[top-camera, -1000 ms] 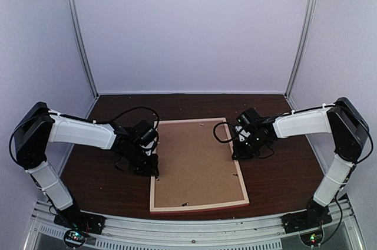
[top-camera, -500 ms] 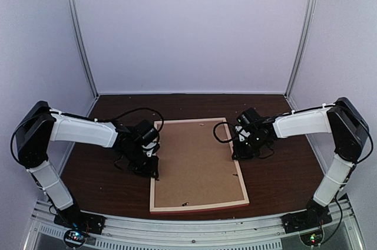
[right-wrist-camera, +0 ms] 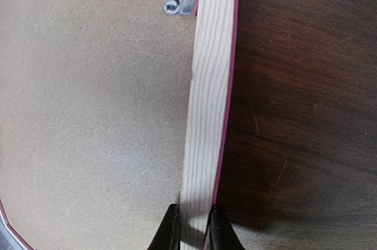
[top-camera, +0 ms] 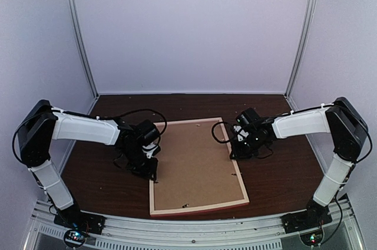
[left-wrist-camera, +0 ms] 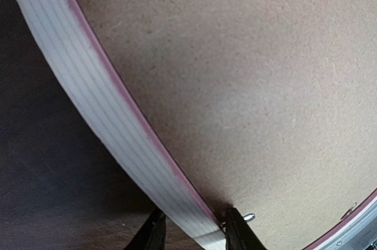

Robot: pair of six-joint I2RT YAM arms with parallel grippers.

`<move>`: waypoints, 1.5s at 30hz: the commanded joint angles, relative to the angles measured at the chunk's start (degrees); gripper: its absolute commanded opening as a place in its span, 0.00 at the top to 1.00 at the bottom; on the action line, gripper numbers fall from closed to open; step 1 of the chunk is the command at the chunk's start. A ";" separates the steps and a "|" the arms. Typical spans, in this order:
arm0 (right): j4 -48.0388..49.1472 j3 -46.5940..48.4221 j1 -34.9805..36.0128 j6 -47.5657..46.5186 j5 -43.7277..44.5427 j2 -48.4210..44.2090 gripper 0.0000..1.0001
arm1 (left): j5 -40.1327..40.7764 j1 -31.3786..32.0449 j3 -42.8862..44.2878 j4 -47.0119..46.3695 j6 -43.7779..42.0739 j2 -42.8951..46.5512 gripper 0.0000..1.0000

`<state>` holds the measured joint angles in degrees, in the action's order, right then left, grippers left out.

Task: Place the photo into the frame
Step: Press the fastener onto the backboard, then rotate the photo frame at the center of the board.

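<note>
The frame [top-camera: 197, 209] lies back-up in the middle of the table, with a pale wood back and a pink rim. A brown backing board [top-camera: 194, 161] fills it. The photo is hidden. My left gripper [top-camera: 152, 167] is part open over the frame's left rail [left-wrist-camera: 106, 114], one finger on each side of it. My right gripper [top-camera: 235, 154] is shut on the right rail [right-wrist-camera: 209, 96]. The left gripper [left-wrist-camera: 194, 232] and the right gripper [right-wrist-camera: 191, 226] show only their black fingertips in the wrist views.
A small metal tab [right-wrist-camera: 179, 6] on the right rail holds the board, and another [left-wrist-camera: 248, 217] sits by my left fingers. Dark wood table [top-camera: 277, 173] lies around the frame. A metal rail [top-camera: 188, 226] runs along the near edge, and white walls enclose the sides and back.
My left gripper has shifted slightly toward the near edge along the frame's left side. The frame has turned a little with it. The right gripper has hardly moved.
</note>
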<state>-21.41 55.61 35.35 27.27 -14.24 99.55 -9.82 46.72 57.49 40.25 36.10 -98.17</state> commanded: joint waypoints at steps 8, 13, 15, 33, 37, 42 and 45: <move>-3.26 -3.24 0.15 -1.52 1.01 5.09 0.99 | 5.66 -2.93 4.90 7.59 -1.40 -0.82 0.54; -4.00 -2.73 0.15 -1.82 1.43 4.77 0.99 | 5.00 -5.87 6.94 4.89 -1.43 0.14 0.48; -4.63 -1.99 0.13 -2.21 1.89 5.01 0.99 | 4.61 -7.14 8.18 3.95 -1.89 -0.18 0.46; -19.46 21.23 -2.18 -15.05 3.11 17.33 0.98 | -0.04 -17.55 26.83 2.82 -19.74 -11.89 0.27; -21.83 28.34 -3.15 -16.45 2.10 20.37 0.97 | -1.54 -19.18 30.70 2.64 -23.67 -15.05 0.19; -25.10 37.38 -4.62 -17.37 -0.55 22.12 0.88 | 1.61 -19.91 36.52 3.07 -30.39 -19.17 0.16; -26.47 40.93 -5.69 -17.60 -2.69 21.46 0.70 | 4.62 -20.35 40.06 3.21 -33.52 -21.89 0.14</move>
<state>-46.11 91.83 31.42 11.64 -15.25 121.45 -8.69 27.03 92.75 44.21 9.52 -117.49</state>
